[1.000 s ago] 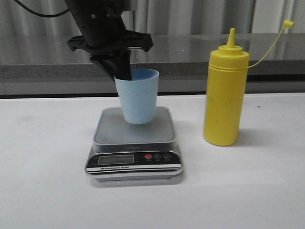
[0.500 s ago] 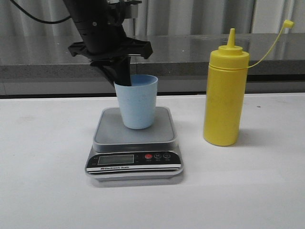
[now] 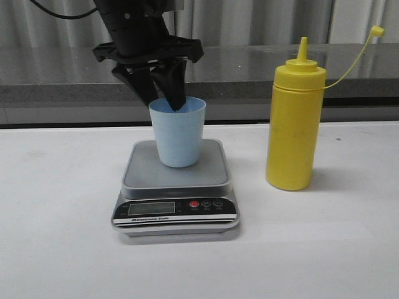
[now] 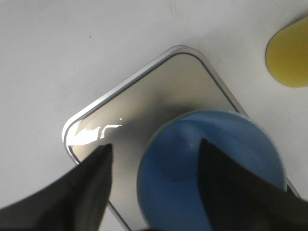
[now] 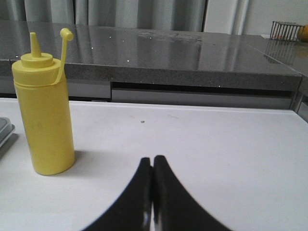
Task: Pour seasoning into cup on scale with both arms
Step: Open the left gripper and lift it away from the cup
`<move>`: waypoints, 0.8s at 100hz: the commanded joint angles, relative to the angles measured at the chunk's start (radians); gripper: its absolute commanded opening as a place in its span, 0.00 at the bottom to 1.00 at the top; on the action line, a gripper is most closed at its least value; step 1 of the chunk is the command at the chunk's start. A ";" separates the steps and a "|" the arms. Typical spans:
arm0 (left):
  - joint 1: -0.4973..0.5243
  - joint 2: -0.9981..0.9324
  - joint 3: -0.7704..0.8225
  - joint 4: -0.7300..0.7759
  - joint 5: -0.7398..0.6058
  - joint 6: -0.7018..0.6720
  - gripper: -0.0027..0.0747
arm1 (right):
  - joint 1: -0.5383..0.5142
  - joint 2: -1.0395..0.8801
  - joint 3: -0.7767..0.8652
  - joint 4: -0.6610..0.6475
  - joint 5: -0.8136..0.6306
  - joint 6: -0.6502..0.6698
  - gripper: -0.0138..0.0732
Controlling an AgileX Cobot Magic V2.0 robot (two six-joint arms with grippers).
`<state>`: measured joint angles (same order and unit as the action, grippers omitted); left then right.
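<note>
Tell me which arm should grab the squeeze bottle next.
Right. The right gripper is empty, shut, and faces the yellow squeeze bottle across bare table. The left gripper is open, straddling the rim of the blue cup on the scale, and the bottle stands on the cup's far side.

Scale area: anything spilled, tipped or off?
Nothing stands out. The cup stands upright on the scale platform, looks empty, with the open left claw straddling its rim. The seasoning bottle stands upright on the table, cap off and dangling on its tether. No spills visible.
</note>
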<state>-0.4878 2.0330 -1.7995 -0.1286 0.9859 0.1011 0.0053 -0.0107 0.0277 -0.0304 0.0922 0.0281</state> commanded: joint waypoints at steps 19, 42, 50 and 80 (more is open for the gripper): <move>-0.007 -0.082 -0.037 -0.012 0.018 -0.019 0.79 | -0.007 -0.019 -0.021 -0.009 -0.080 -0.003 0.08; 0.022 -0.179 -0.037 0.019 -0.052 -0.065 0.77 | -0.007 -0.019 -0.021 -0.009 -0.080 -0.003 0.08; 0.052 -0.212 -0.037 0.019 -0.052 -0.066 0.74 | -0.007 -0.019 -0.021 -0.009 -0.080 -0.003 0.08; 0.201 -0.344 0.016 0.019 -0.092 -0.073 0.70 | -0.007 -0.019 -0.021 -0.009 -0.080 -0.003 0.08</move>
<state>-0.3281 1.7808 -1.7864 -0.1033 0.9651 0.0431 0.0053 -0.0107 0.0277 -0.0304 0.0922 0.0281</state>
